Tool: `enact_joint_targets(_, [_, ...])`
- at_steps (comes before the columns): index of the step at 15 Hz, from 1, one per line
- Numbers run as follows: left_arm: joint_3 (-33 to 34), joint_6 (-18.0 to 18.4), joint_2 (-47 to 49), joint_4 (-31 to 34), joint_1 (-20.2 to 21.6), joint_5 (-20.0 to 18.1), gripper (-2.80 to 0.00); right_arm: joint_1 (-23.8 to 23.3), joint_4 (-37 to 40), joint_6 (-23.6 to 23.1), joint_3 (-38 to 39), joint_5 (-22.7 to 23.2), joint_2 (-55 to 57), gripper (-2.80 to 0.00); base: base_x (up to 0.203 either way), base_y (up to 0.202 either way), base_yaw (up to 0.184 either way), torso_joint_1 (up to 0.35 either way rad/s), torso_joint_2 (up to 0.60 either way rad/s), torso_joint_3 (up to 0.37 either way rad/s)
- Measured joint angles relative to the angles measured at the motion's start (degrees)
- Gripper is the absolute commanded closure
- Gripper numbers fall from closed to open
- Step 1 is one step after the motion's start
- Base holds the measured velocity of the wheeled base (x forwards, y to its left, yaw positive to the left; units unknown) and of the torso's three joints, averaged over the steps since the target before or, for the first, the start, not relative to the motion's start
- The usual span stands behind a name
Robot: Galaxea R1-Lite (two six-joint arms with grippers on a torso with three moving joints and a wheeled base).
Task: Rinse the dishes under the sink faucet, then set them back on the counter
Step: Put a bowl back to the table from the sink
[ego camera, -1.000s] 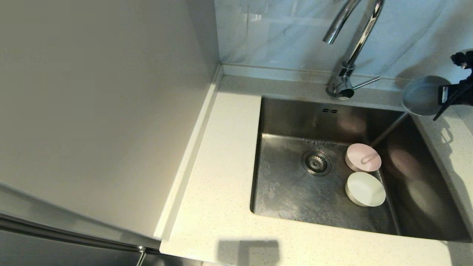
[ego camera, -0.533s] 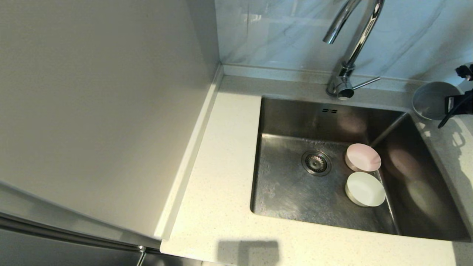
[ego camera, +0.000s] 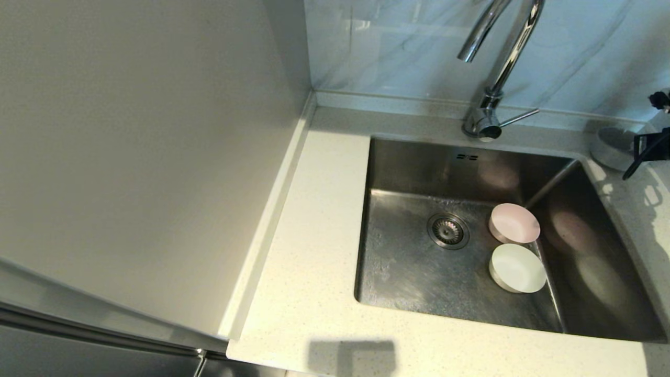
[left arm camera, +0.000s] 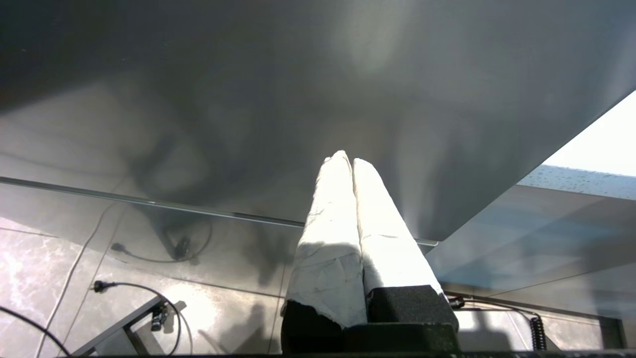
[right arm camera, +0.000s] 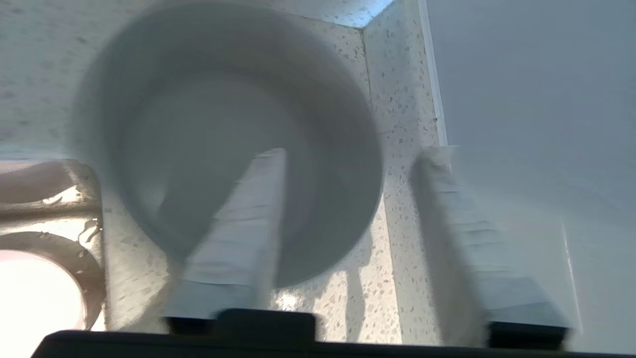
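Setting the grey bowl down on the counter beside the sink

The right gripper (right arm camera: 348,199) is hovering at the far right corner of the counter (ego camera: 314,220) with its fingers spread apart, one inside the grey bowl (right arm camera: 223,124) and one outside, no longer pinching the wall; the bowl is sitting upright just beside the sink (ego camera: 419,272) rim, near the faucet (ego camera: 492,78), while the pink bowl (ego camera: 514,223) and white bowl (ego camera: 517,268) are lying touching each other in the basin, right of the drain. To finish well, it is probably worth lifting straight up so the inner finger is not dragging the rim and tipping the bowl toward the basin. The left gripper (left arm camera: 348,164) is parked out of the way, fingers pressed together on nothing
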Motion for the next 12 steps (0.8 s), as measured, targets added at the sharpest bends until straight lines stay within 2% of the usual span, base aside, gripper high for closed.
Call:
enact_joint_targets(6, [0.00, 0.00, 0.00, 0.00, 0.00, -0.02, 0.00, 0.08, -1.36, 1.69, 0.06, 1.05, -1.47, -2.80, 0.000, 0.000, 0.000, 0.000, 0.00, 0.000])
enact_joint_targets(9, [0.00, 0.00, 0.00, 0.01, 0.00, -0.01, 0.00, 2.37, 0.20, 4.70, 4.48, 6.37, -7.56, -2.80, 0.000, 0.000, 0.000, 0.000, 0.00, 0.000])
enact_joint_targets(12, [0.00, -0.02, 0.00, 0.00, 0.00, -0.02, 0.00, 7.36, 1.79, 5.39, 15.35, 14.40, -16.69, -2.80, 0.000, 0.000, 0.000, 0.000, 0.00, 0.000])
